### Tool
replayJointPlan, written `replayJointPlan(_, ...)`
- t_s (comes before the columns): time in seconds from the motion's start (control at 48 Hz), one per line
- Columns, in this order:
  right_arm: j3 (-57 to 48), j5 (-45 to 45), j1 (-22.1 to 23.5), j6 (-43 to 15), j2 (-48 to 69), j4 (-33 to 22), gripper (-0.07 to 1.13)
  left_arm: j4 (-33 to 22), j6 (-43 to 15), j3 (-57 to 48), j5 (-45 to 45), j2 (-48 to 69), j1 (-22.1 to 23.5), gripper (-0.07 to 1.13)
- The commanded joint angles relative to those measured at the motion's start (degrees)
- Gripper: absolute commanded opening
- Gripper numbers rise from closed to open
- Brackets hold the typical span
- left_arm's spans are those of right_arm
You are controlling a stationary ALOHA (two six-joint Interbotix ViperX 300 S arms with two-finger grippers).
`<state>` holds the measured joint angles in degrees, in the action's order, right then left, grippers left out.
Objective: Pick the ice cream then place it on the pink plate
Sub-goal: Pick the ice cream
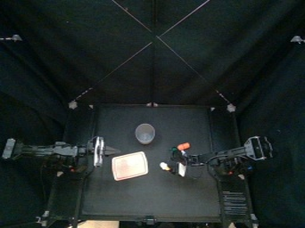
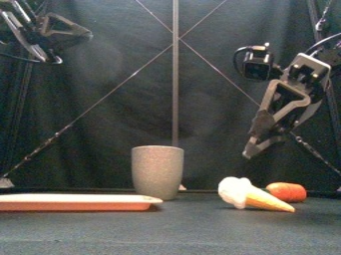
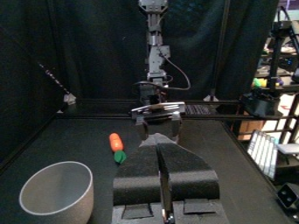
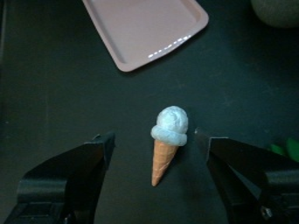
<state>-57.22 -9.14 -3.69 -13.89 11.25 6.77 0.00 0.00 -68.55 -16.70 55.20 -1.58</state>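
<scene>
A tall grey speckled cup (image 2: 158, 171) is standing upright toward the back middle of the black bench (image 1: 119, 125), its mouth facing up. An orange toy carrot (image 2: 285, 191) with a green end is lying on its side, well apart from the cup, on its right.

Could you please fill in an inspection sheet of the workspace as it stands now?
Surface: black table, no spills seen.
Job's things: ice cream lying on its side on the table, right of the pink plate and apart from it; the plate holds nothing.
Clutter: grey cup upright behind the plate; toy carrot just right of the ice cream.
Grippers: right gripper open, above the ice cream, not touching; left gripper shut, at the table's left side.
Cables: black cables along the arms.
Surroundings: black curtain behind the table.
</scene>
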Motion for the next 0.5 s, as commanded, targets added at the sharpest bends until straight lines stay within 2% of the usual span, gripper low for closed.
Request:
replayJointPlan(0.021, 2.2, 0.4, 0.1, -0.1, -1.4, 0.3, 1.05, -0.1, 0.0, 0.5, -0.2, -0.4, -0.1, -0.03)
replayJointPlan(0.5, 6.3, 1.6, 0.3, -0.8, -10.7, 0.4, 1.03, -0.1, 0.0, 0.0, -0.2, -0.3, -0.1, -0.03)
